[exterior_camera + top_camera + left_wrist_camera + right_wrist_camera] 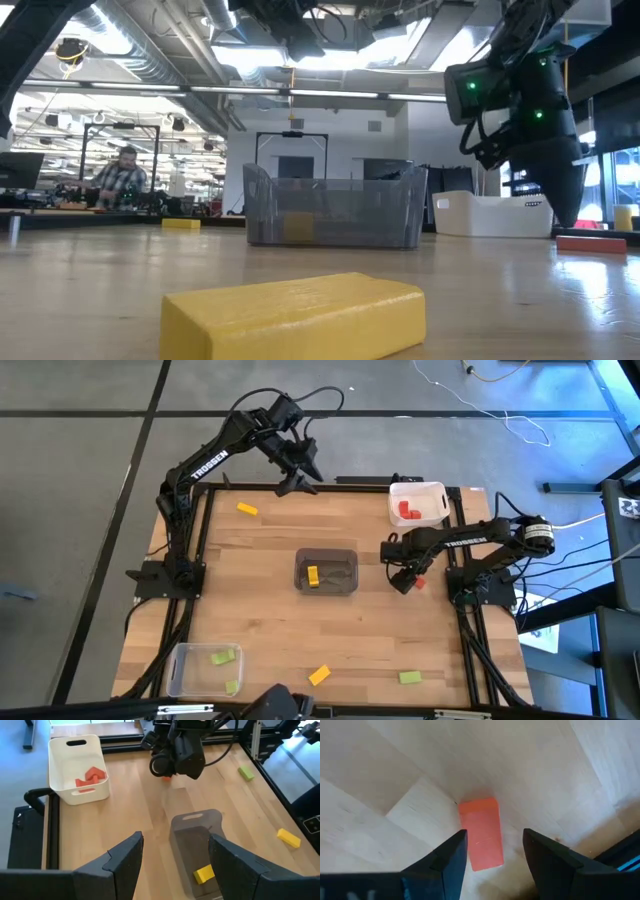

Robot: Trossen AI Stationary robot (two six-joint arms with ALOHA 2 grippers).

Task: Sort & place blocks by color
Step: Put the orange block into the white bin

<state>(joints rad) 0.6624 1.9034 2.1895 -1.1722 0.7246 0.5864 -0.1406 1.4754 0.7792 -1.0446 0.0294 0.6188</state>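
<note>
- "TROSSEN" is printed in white along both arms in the high view; no other writing is legible.
- The right gripper (492, 865) hangs low over a red block (481, 840) on the table (260, 630), right of centre in the high view. Its fingers stand apart, one on each side of the block; contact probably has not been made, though the view is too tight to be sure.
- The left gripper (175, 865) hovers at the upper middle of the high view, fingers part open and holding nothing.
- The grey bin (327, 572) at centre holds one yellow block (313, 576).
- The white bin (418, 502), upper right, holds red blocks (407, 511).
- The clear bin (203, 669), lower left, holds green blocks (222, 656).
- Loose on the table lie a yellow block (247, 510) upper left, another (319, 676) at bottom centre, and a green block (410, 678) lower right.
</note>
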